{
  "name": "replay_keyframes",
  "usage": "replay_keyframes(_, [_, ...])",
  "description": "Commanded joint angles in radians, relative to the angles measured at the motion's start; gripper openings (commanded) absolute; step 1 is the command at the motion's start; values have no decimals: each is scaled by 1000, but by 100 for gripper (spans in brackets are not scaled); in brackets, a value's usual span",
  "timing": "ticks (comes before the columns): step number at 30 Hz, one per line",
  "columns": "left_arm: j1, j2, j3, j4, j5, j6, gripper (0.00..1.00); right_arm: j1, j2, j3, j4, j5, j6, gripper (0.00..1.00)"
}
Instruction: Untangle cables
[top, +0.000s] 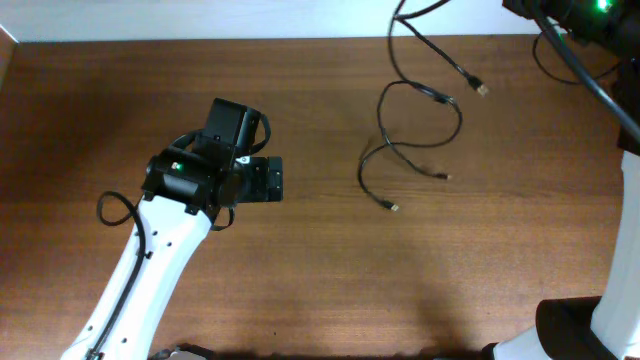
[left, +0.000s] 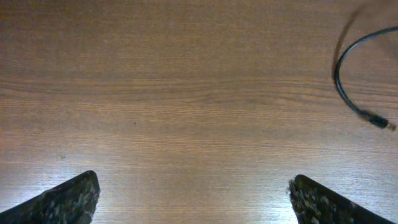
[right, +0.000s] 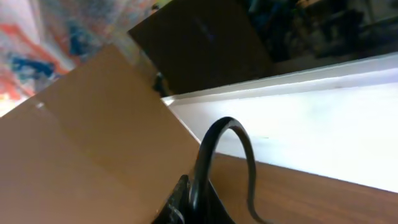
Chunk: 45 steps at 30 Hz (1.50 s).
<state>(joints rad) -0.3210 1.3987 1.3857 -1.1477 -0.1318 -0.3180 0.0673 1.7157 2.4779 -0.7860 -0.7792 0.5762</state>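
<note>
Thin black cables (top: 420, 100) lie in loose loops on the wooden table at the upper right. Their plug ends are spread out: one (top: 481, 90) to the right and one (top: 393, 207) lowest down. A strand rises past the top edge of the overhead view. My left gripper (top: 272, 180) is open and empty, to the left of the cables and pointing toward them. In the left wrist view its fingers (left: 193, 190) frame bare wood, with a cable end (left: 348, 93) at the far right. My right gripper (right: 193, 202) is shut on a black cable (right: 214, 134) that arches up above it.
The right arm (top: 575, 25) crosses the top right corner, with its white base (top: 610, 310) at the lower right. A white wall edge (right: 323, 118) and a brown board (right: 93, 143) stand behind the table.
</note>
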Motion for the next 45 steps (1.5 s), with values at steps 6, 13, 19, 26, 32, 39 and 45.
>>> replay_keyframes(6, [3, -15, 3, 2, -7, -10, 99, 5, -14, 12, 14, -217, -154, 4])
replay_keyframes(13, [3, -15, 3, 2, -7, -10, 99, 4, -7, 12, -306, 610, -345, 4])
replay_keyframes(19, [3, -15, 3, 2, -7, -10, 99, -5, 42, 12, -363, 1136, -521, 4])
replay_keyframes(26, [3, -15, 3, 2, -8, -10, 99, -225, 228, 12, -361, 1138, -516, 4])
replay_keyframes(32, [3, -15, 3, 2, -8, -10, 99, -404, 434, 12, -304, 994, -429, 4])
replay_keyframes(39, [3, -15, 3, 2, -7, -10, 99, -444, 616, 11, -210, 866, -425, 4])
replay_keyframes(45, [3, -15, 3, 2, -7, -10, 99, -502, 719, -31, -208, 970, -425, 4])
